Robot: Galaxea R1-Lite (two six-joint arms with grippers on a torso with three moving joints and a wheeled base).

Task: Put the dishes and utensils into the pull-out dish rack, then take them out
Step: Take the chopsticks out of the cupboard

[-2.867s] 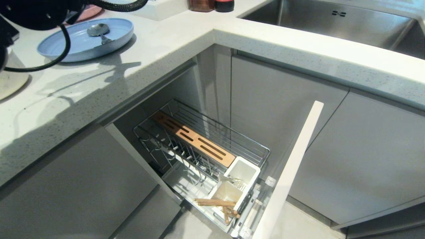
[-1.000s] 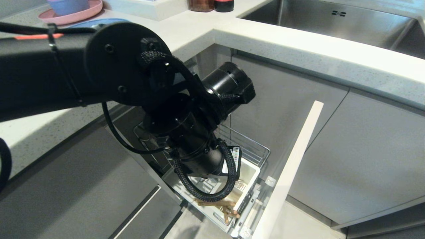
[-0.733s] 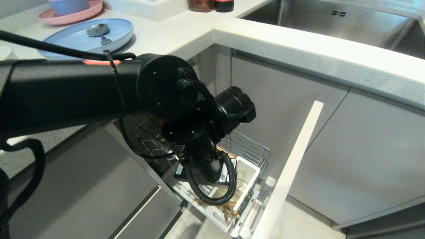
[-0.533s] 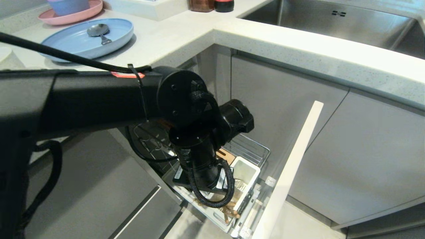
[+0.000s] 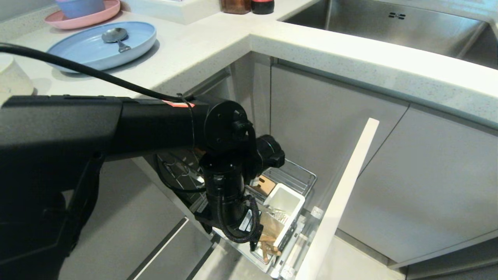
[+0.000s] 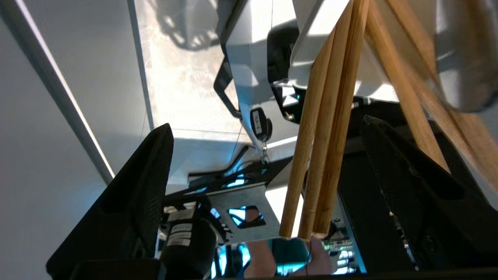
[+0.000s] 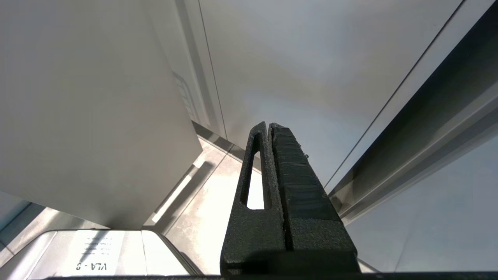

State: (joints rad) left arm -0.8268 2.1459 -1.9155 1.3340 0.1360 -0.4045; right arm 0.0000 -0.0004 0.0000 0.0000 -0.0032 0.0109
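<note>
My left arm (image 5: 227,210) reaches down into the pull-out dish rack (image 5: 297,177), and its wrist hides the fingers in the head view. In the left wrist view my left gripper (image 6: 266,124) is open wide. The light-wood chopsticks (image 6: 327,147) run between its fingers (image 6: 144,194), nearer one side, and are not clamped. The chopsticks (image 5: 268,245) lean out of a white square cup (image 5: 286,200), with metal cutlery (image 5: 277,213) beside them. The light-blue plate (image 5: 101,48), with a spoon (image 5: 114,35) on it, and the off-white bowl (image 5: 11,79) sit on the counter. My right gripper (image 7: 268,125) is shut and empty, parked low by the cabinet fronts.
The rack's pale front panel (image 5: 342,198) stands open to the right of the cups. A pink plate (image 5: 105,13) holding a blue bowl sits at the counter's back left. The steel sink (image 5: 389,27) lies at the back right. Grey cabinet doors (image 5: 408,175) flank the rack.
My left arm has swung off the counter and sunk into the rack, down to the chopsticks. The blue plate it covered a second ago shows again.
</note>
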